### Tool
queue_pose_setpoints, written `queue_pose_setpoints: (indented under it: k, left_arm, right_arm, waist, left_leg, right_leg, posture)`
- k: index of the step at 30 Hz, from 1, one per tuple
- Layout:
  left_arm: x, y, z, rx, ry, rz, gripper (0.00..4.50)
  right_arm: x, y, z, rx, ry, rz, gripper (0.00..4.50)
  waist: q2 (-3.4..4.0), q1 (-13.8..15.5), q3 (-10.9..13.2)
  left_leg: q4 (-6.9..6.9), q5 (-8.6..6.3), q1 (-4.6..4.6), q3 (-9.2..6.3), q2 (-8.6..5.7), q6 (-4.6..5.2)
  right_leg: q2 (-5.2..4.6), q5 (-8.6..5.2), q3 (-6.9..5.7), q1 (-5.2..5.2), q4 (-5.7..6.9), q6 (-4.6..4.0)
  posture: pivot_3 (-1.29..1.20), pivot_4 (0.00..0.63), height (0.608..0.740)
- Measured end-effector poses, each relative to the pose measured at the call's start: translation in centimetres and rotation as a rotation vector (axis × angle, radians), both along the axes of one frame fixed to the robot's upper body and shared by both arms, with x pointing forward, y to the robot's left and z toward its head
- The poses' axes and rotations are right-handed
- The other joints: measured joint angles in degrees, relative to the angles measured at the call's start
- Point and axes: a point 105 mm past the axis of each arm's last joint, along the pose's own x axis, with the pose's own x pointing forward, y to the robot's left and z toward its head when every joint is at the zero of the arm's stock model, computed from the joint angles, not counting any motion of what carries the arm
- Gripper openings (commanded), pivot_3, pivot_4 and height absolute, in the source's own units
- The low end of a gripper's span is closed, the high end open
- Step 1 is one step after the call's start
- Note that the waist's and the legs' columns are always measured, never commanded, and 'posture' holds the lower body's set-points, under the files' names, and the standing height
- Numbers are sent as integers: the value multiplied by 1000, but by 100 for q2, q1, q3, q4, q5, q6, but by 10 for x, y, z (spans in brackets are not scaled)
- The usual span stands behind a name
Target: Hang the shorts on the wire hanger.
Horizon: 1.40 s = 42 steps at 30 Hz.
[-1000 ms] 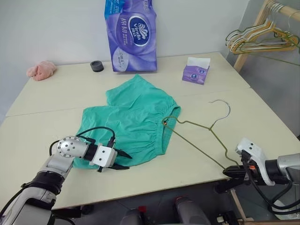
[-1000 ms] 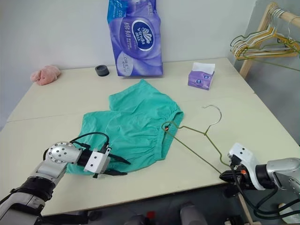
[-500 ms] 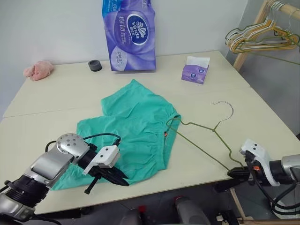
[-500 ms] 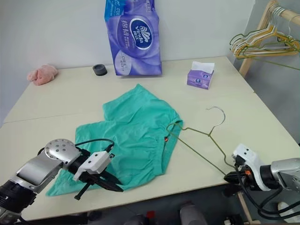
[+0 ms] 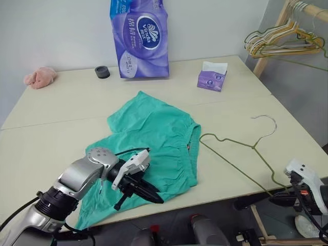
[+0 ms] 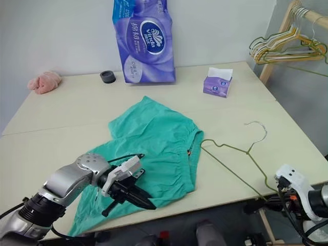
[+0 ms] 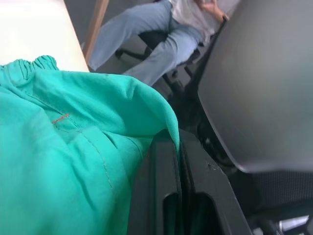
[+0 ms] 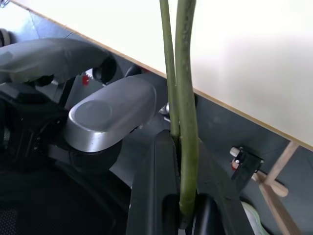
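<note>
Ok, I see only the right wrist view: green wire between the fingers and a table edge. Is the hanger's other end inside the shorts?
Observer: No. The right gripper holds the wire hanger tilted, partly raised off the table. Its far corner is just beside the waistband of the shorts, not inside as far as I can tell.
Operator: And the left gripper, what does it do?
Observer: The left gripper is shut on the near side edge of the shorts, at the near table edge.
Operator: Where is the hook?
Observer: The hook is in the air above the table, on the hanger's far side from the robot.
</note>
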Motion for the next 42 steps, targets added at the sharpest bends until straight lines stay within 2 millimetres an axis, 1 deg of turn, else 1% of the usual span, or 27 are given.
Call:
queue_pose_setpoints:
  k: [3,6,9,12,15,22,26,30,32,34,36,39,42]
  left_arm:
    - [1,-8,-1,-15,34,22,59]
    - [7,-22,6,-41,88,54,59]
    - [8,-27,10,-39,135,71,59]
    - [6,-30,11,-33,129,71,59]
    - [7,-30,11,-30,109,70,598]
    - [9,-32,11,-36,67,73,2565]
    - [13,-29,18,-60,59,102,3681]
    - [20,-27,29,-94,-2,120,3681]
    - [31,-26,36,-106,-69,142,3681]
    - [51,-22,46,-116,-176,199,3681]
    - [74,-14,50,-101,-316,268,3681]
    - [116,-3,43,-65,-541,403,3681]
    - [141,10,37,-19,-724,472,3681]
  right_arm:
    - [0,-2,2,-1,-7,-8,0]
    - [0,-2,3,3,-13,-17,0]
    - [-1,-2,4,11,-15,-31,0]
    - [-2,1,4,30,-14,-41,0]
    - [-5,8,3,60,-16,-51,0]
    - [-7,21,0,131,2,-102,0]
    - [-10,32,-2,212,37,-142,0]
    - [-7,45,-4,301,75,-185,0]
    - [-4,49,-4,330,85,-203,0]
    - [1,51,-7,352,95,-227,0]
    - [4,52,-12,360,110,-246,0]
    - [11,54,-15,377,124,-267,0]
    - [13,59,-18,399,143,-267,0]
  waist:
    - [-2,-1,1]
    - [-2,-4,1]
    - [-2,-15,1]
    - [-1,-34,1]
    - [-2,-36,1]
    - [-2,-91,1]
    - [-3,-108,2]
    - [-3,-111,1]
    - [-4,-109,2]
    - [-2,-107,1]
    - [0,-106,0]
    - [1,-93,-2]
    - [-1,-98,-1]
  left_leg:
    - [1,0,0,2,1,0]
    - [2,0,-1,2,0,0]
    - [-2,0,-1,2,0,0]
    - [-3,0,-1,2,0,0]
    - [-2,0,-1,0,1,0]
    - [-1,0,0,7,-1,0]
    - [-4,0,-1,3,3,0]
    - [-1,0,0,5,1,0]
    - [2,0,0,4,1,-1]
    - [1,1,0,6,-2,-1]
    - [0,1,2,6,-3,-1]
    - [-1,1,-2,6,-4,-1]
    - [-2,0,-12,6,-3,-1]
  right_leg:
    - [1,0,1,1,-1,1]
    - [1,-1,2,1,-1,2]
    - [2,-1,2,0,-2,2]
    - [2,0,3,0,-2,1]
    - [2,0,2,0,-2,1]
    - [2,0,9,0,-2,2]
    - [6,0,7,-1,-2,1]
    - [4,0,10,0,-2,1]
    - [4,1,9,2,-2,3]
    - [4,3,11,0,-2,5]
    - [4,3,12,0,-3,4]
    - [2,18,12,-2,-4,-20]
    - [-1,19,13,-13,-2,-21]
  posture:
    - [-342,113,740]
    - [-354,116,740]
    - [-354,116,740]
    - [-354,116,740]
    - [-354,116,740]
    - [-369,119,740]
    - [-360,117,740]
    - [-339,113,740]
    - [-325,111,740]
    - [-320,111,740]
    - [-307,108,740]
    - [-296,106,740]
    - [-287,104,740]
